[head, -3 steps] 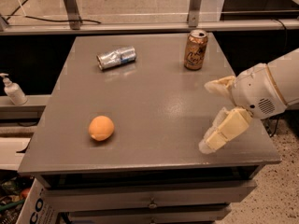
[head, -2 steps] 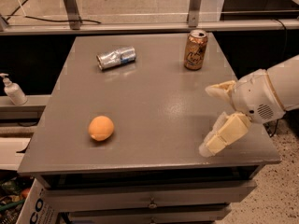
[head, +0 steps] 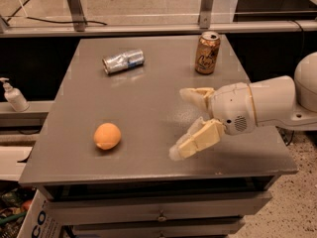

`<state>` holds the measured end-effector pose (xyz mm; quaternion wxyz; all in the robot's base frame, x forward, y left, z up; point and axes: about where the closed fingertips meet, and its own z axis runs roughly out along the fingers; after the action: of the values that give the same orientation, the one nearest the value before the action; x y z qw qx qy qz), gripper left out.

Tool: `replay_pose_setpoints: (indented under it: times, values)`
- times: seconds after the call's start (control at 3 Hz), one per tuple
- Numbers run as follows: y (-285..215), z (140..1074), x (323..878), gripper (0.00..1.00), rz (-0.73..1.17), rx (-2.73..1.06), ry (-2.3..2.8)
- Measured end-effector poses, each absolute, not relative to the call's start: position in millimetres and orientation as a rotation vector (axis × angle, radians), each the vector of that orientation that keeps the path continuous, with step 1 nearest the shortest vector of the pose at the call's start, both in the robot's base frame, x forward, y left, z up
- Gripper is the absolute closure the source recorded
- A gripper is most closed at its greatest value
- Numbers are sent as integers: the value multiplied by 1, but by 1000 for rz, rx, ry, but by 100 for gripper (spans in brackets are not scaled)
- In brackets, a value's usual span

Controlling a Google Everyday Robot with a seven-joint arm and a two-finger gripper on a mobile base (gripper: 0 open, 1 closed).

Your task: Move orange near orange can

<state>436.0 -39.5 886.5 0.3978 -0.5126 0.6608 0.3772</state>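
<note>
The orange [head: 107, 136] lies on the grey table [head: 143, 108] near its front left. The orange can [head: 207, 53] stands upright at the back right of the table. My gripper [head: 181, 124] comes in from the right over the table's front middle, open and empty, its two cream fingers [head: 195, 141] spread wide and pointing left. It is well right of the orange and in front of the orange can, touching neither.
A dented silver and blue can [head: 123, 61] lies on its side at the back left of the table. A white pump bottle [head: 13, 96] stands on a ledge left of the table. Drawers [head: 158, 214] sit below the table's front edge.
The gripper has moved left over the table, toward the orange. The orange and both cans have not moved.
</note>
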Motion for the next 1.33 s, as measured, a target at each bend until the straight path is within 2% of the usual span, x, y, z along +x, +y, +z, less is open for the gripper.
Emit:
replay_pose_setpoints:
  times: [0.67,1.33]
  values:
    - [26,902,415,0,1099,-1225,1480]
    - [40,896,417,0,1077,-1233,1462]
